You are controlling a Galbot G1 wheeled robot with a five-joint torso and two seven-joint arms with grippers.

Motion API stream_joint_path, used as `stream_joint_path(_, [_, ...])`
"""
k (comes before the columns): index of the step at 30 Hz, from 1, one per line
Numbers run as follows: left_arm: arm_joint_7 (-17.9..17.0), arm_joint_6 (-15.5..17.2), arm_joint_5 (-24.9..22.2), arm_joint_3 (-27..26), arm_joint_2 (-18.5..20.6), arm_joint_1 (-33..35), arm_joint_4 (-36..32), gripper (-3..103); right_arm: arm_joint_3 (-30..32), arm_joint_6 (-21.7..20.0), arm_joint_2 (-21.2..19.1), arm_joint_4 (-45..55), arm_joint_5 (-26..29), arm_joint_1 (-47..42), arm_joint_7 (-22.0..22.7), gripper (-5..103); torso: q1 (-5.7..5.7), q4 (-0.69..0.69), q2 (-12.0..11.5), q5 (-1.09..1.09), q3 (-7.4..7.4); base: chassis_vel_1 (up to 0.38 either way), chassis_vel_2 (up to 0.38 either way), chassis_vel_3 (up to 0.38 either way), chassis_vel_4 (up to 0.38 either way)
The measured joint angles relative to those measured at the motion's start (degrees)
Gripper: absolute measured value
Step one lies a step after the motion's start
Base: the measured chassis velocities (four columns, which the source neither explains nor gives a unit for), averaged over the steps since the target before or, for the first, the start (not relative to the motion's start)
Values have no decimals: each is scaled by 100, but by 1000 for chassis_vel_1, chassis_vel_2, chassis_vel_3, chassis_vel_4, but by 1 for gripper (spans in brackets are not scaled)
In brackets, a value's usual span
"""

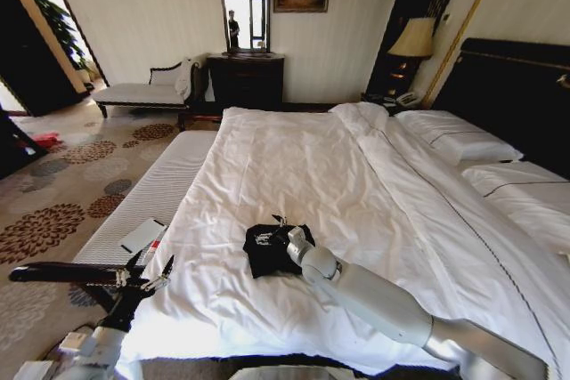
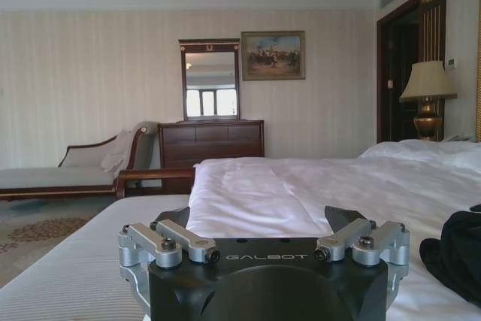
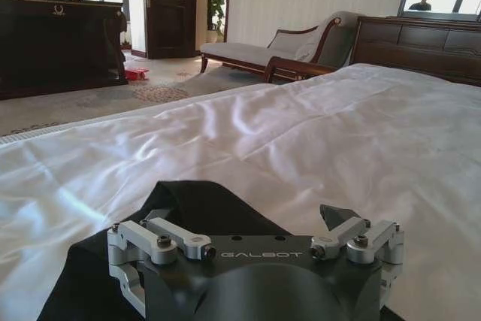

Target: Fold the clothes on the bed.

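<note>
The black short-sleeved T-shirt (image 1: 265, 248) of soft fabric lies bunched in a compact heap on the white duvet of the large double bed (image 1: 294, 175), near the foot edge and well apart from the pillows. White lettering shows on its upper face. In its present state the heap has no clear long axis; it is roughly as wide as it is deep.

The right gripper (image 1: 283, 229) is at the garment, over its far right corner, with the silver forearm reaching in from the near right. In the right wrist view the black fabric (image 3: 173, 223) lies directly under and ahead of the gripper (image 3: 255, 237); the finger linkages stand spread, so the jaws are judged parted with nothing between them.

The left gripper (image 1: 153, 275) hangs just off the left side of the bed, beside the pale striped bench (image 1: 151, 193). Its jaws likewise stand apart and hold nothing. From its wrist camera the shirt (image 2: 455, 257) lies to its right, near but not touching.

The right arm is the nearer. Open duvet surrounds the shirt on all sides, widest toward the headboard; the bed's side edge is close on the near side.
</note>
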Motion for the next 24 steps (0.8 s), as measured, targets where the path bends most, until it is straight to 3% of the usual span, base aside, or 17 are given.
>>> stream_joint_path(11, [0, 0, 0, 0, 0, 0, 0, 100, 1078, 58, -742, 1096, -85, -1308, -161, 100, 0, -2, 0, 0, 0, 0, 0, 0, 0])
stream_joint_path(17, [-1, 0, 0, -1, 0, 0, 0, 100, 1310, 239, -731, 673, 398, -655, -86, 100, 0, 2, 0, 0, 0, 0, 0, 0, 0])
stream_joint_path(24, [0, 0, 0, 0, 0, 0, 0, 100, 743, 502, -423, -482, -4, 151, -405, 100, 0, 2, 0, 0, 1, 0, 0, 0, 0])
